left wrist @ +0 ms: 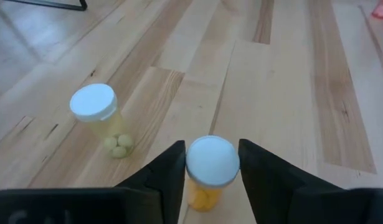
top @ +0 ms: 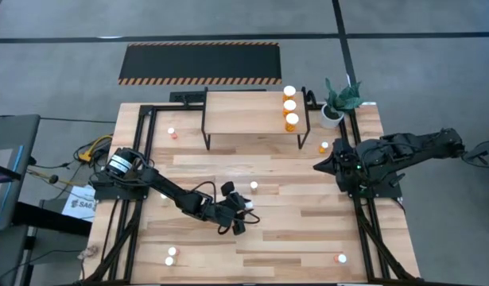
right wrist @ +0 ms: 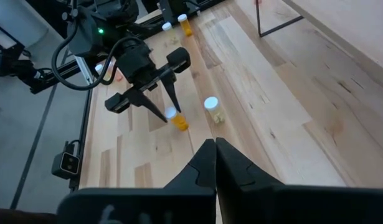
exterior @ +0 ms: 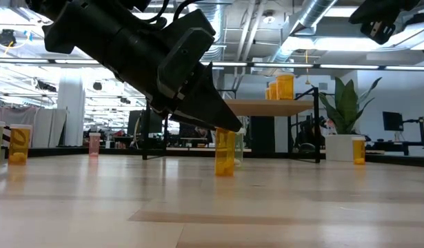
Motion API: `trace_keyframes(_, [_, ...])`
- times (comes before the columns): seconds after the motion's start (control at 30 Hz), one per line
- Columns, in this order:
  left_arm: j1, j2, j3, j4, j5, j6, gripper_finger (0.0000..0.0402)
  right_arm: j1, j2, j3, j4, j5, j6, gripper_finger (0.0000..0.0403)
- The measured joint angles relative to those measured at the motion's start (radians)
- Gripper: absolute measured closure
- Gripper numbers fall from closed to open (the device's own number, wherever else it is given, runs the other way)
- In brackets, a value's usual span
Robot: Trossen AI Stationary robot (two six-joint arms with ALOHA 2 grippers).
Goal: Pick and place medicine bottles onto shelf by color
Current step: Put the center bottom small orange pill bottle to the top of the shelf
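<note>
On the light plank counter [top: 308, 230], the left claw [left wrist: 211, 180] is straddling a small orange bottle with a white round cap [left wrist: 211, 171], fingers open on either side of the cap. Good practice here is squeezing squarely on the body without nudging the pale yellow-green bottle [left wrist: 101, 118] nearby. The right claw [right wrist: 214, 163] is sitting closed and empty beside the small light-wood shelf on black legs [top: 244, 111].

The high camera looks straight down on the whole table [top: 308, 214]. The low one sits at tabletop level, facing across to the shelf [exterior: 274, 107]. Each wrist camera looks past its own fingers; the left one is close above an orange bottle [left wrist: 207, 180], also seen farther off by the right.
</note>
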Motion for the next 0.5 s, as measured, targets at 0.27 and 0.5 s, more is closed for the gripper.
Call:
trace_keyframes(0.27, [0.0,0.0,0.0,0.001,0.0,-0.002,0.0291,0.0,0.0,0.0,0.0,0.0,0.001,0.0389])
trace_keyframes(0.5, [0.002,-0.042,0.015,0.043,-0.001,-0.006,0.0293,0.0,0.0,0.0,0.0,0.0,0.037,0.0388])
